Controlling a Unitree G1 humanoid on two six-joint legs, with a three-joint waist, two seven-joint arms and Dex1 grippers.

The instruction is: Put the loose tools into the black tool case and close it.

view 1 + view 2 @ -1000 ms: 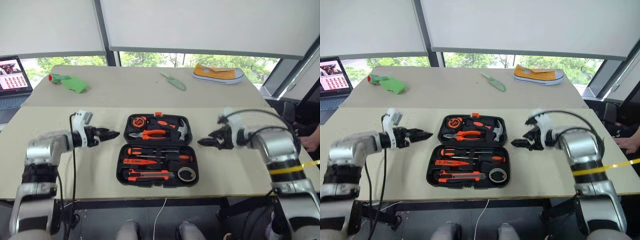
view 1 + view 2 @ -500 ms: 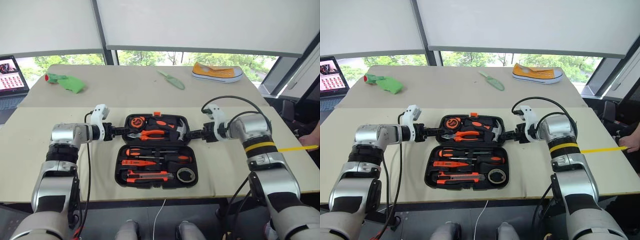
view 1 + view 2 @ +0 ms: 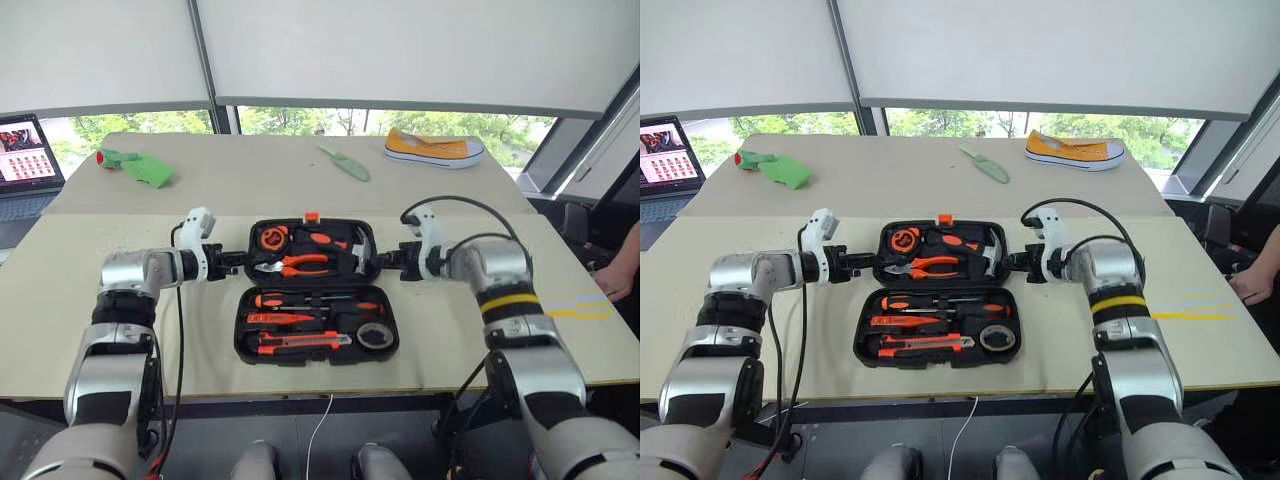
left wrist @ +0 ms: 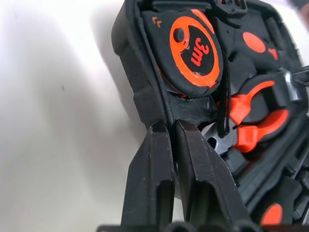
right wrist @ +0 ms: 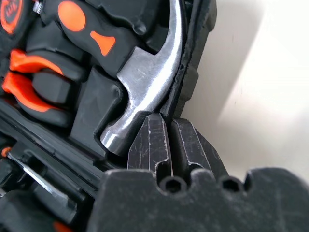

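The black tool case (image 3: 316, 290) lies open flat near the front edge of the worktop (image 3: 80, 290), and the loading looks finished: in its near half the screwdrivers (image 3: 315, 300) sit in the upper slots, the slim orange screwdriver (image 3: 278, 319) below them, the utility knife (image 3: 300, 342) in the front slot, and the grey tape roll (image 3: 376, 336) in the right corner. I see no loose tools lying on the worktop around the case. In the far half, a tape measure (image 4: 193, 48), orange-handled pliers (image 3: 305, 264) and a hammer (image 5: 145, 82) are seated. What remains, I judge, is folding that far half over and latching the small orange latch (image 3: 311, 216). Both arms have come in for this. The left gripper (image 4: 171, 140) is clenched on the left rim of the far half beside the tape measure; the right gripper (image 5: 169, 133) is pinched shut on the right rim just by the hammer head. A second ago both grippers hung with fingers spread, well clear of the case on either side; they have since closed in and clamped, and the far half still lies flat. Farther back, on the second worktop, lie a green trowel (image 3: 346, 162), a green object (image 3: 140, 166) and a yellow shoe (image 3: 436, 148), with a laptop (image 3: 25, 155) at far left.
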